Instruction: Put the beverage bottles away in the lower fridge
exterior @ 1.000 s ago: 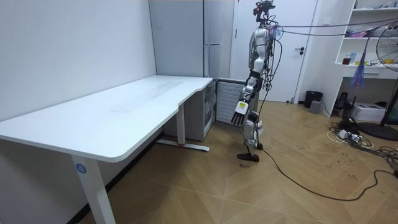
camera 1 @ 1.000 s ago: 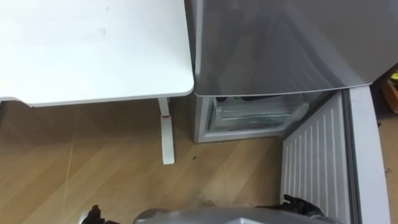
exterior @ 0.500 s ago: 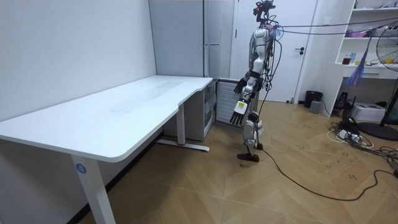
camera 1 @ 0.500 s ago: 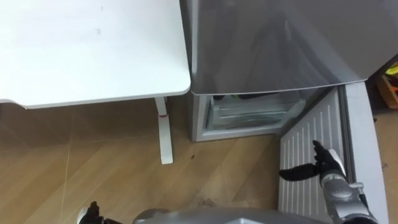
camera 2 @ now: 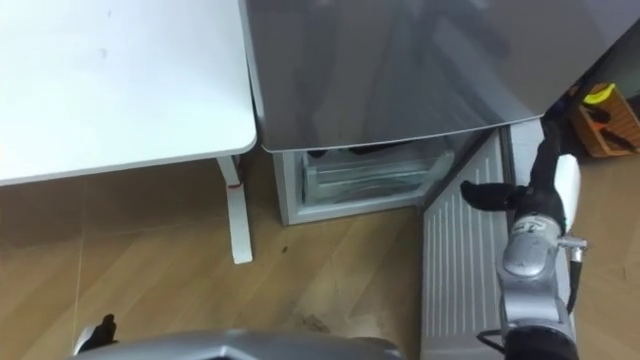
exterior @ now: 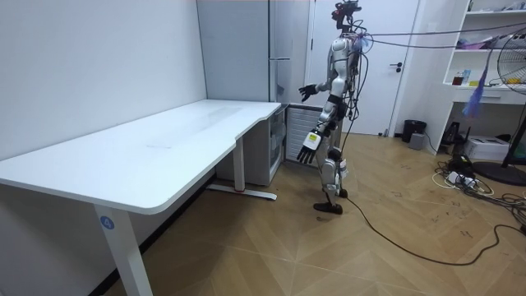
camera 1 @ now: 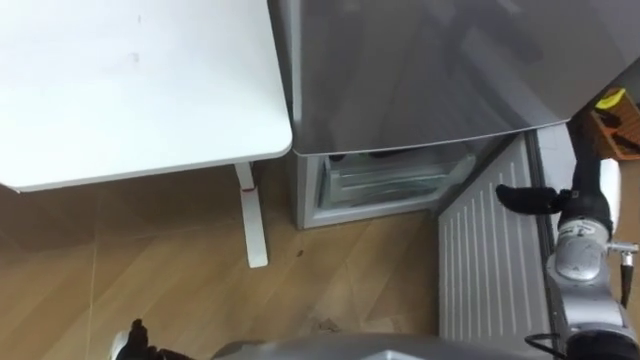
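The grey fridge [camera 1: 420, 70] stands before me, its lower door [camera 1: 490, 260] swung open towards me with the white ribbed inner side showing. Inside the lower compartment [camera 1: 385, 180] I see a clear drawer; I can make out no drink there. My right hand [camera 1: 580, 200] is raised beside the open door's far end, open, thumb pointing left, holding nothing. In the room view that right hand [exterior: 308, 90] is at waist height in front of the fridge. My left hand [exterior: 306, 148] hangs open and empty by my thigh, its fingertips at the lower left [camera 1: 130, 340].
A white desk [camera 1: 130, 90] adjoins the fridge on my left, with its leg [camera 1: 250, 220] on the wood floor. In the room view a shelf unit [exterior: 485, 49], a fan [exterior: 514, 57] and floor cables [exterior: 477, 189] lie at the room view's right.
My right hand has risen from low by my side to waist height beside the open door. The left hand swung slightly forward. The eye view shifted a little to the right.
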### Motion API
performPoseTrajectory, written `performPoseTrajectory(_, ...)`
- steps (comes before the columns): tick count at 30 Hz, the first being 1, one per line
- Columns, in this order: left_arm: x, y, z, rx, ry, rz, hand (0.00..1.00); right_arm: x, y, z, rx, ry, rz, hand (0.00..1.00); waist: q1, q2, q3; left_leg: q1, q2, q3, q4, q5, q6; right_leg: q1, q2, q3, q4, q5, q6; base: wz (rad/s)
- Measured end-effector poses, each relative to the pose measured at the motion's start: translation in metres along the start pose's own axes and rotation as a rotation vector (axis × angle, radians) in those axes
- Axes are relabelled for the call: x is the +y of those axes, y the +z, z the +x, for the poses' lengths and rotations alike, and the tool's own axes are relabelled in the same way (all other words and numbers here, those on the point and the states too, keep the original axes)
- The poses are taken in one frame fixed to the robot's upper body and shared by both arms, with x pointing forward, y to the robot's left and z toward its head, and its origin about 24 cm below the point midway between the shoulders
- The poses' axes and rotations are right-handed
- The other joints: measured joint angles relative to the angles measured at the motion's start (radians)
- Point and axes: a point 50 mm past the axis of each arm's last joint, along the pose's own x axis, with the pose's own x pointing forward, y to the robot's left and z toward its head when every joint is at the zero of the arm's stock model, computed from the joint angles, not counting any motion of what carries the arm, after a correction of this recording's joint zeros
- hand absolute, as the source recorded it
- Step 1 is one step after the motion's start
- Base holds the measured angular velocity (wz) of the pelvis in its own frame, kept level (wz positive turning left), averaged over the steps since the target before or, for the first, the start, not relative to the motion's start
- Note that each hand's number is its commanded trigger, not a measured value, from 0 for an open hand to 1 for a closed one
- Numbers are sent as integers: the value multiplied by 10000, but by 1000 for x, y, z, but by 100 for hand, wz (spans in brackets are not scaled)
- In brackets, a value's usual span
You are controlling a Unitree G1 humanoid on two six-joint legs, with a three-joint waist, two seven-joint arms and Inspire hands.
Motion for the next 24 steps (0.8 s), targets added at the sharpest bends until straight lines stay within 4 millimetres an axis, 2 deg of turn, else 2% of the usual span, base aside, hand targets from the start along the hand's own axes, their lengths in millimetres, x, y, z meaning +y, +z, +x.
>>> performPoseTrajectory(8,0,-10,-2,266,17,-17,0,-25,1,-1,-174,-1269,101,0,-91,117,-41,-13,11,13,-103,0,0,-87,32,84,20,3,-4,-5)
performPoseTrajectory(12,1,-16,-4,412,39,32,0,-37,-2,1,28,-2048,649,0,-173,97,-51,-6,12,-15,-110,1,0,-73,27,-2,0,3,-4,2)
performPoseTrajectory(18,2,-23,-7,496,103,411,0,-41,-14,0,788,-2393,1534,0,-301,106,-51,1,5,-7,-96,1,1,-29,17,-14,-12,3,-3,1)
performPoseTrajectory(24,2,-24,-7,560,111,406,0,-41,-41,-5,2211,-2557,2279,0,-300,110,-42,21,7,-3,-93,4,4,1,17,10,-10,2,-3,0)
